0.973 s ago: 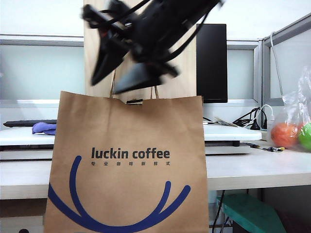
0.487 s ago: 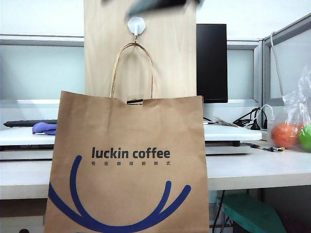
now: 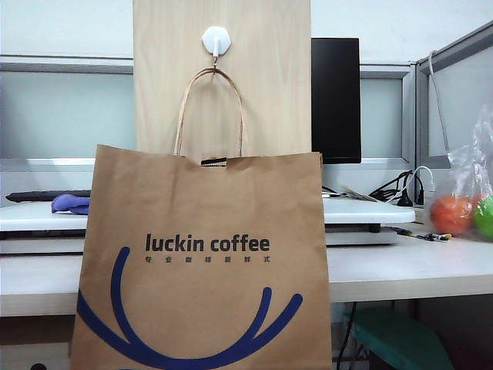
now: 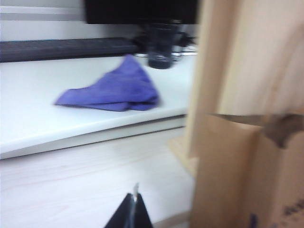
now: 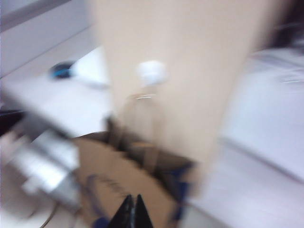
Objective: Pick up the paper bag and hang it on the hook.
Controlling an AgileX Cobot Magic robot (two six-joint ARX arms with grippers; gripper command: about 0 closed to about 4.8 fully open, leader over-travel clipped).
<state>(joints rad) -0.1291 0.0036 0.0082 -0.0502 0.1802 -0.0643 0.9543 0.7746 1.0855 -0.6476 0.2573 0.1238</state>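
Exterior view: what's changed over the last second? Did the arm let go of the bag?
The arm that blurred across the board above the paper bag has lifted out of the exterior view; it is gone now. The bag hangs free by its handle on the hook. The right gripper looks down at the bag, shut and empty; the left gripper is shut low beside the bag. Bag, board and fruit bag have not moved.

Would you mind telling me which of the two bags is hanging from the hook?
The brown paper bag marked "luckin coffee", its handle looped over the white hook; the clear plastic bag of fruit sits on the desk.
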